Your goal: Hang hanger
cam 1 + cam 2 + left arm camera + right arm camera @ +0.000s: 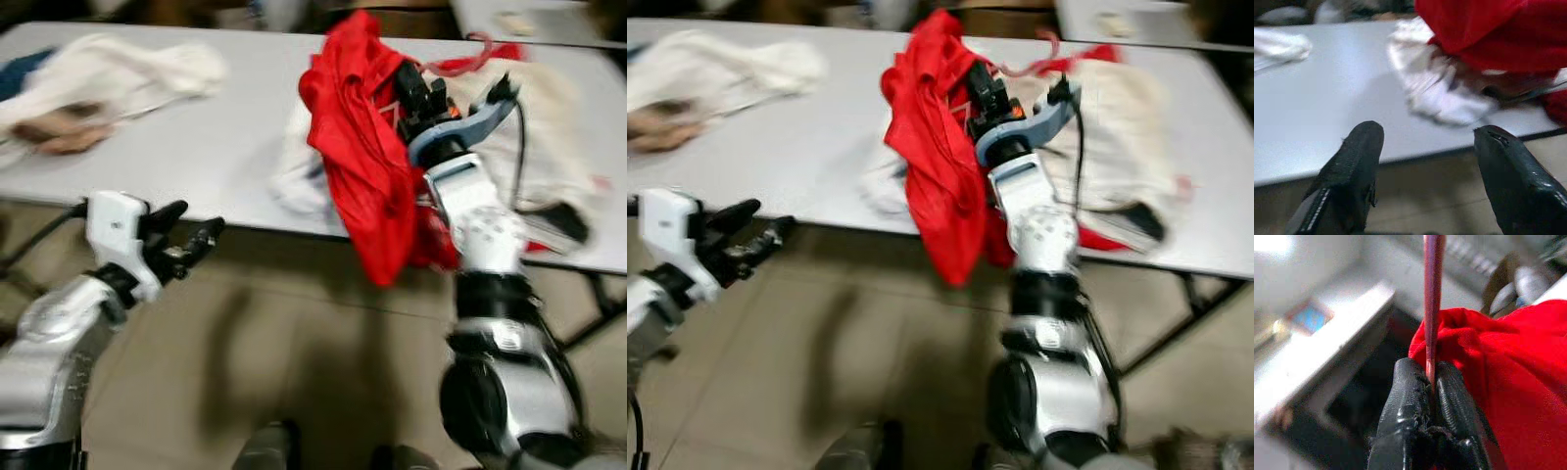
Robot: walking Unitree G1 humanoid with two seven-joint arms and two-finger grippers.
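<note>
Red garment [358,147] draped past table edge [245,227], hanger [1433,293] pinched in right hand [1431,382]; left hand [1425,161] spread open below.

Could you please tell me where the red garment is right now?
The red garment hangs over the grey table's front edge, right of centre, beside the right gripper.

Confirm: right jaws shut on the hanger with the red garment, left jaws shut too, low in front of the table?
Not quite. The left gripper is open: the left wrist view shows its two fingers well apart with nothing between them. The rest holds: the right gripper is shut on the hanger carrying the red garment, and the left sits low before the table.
</note>
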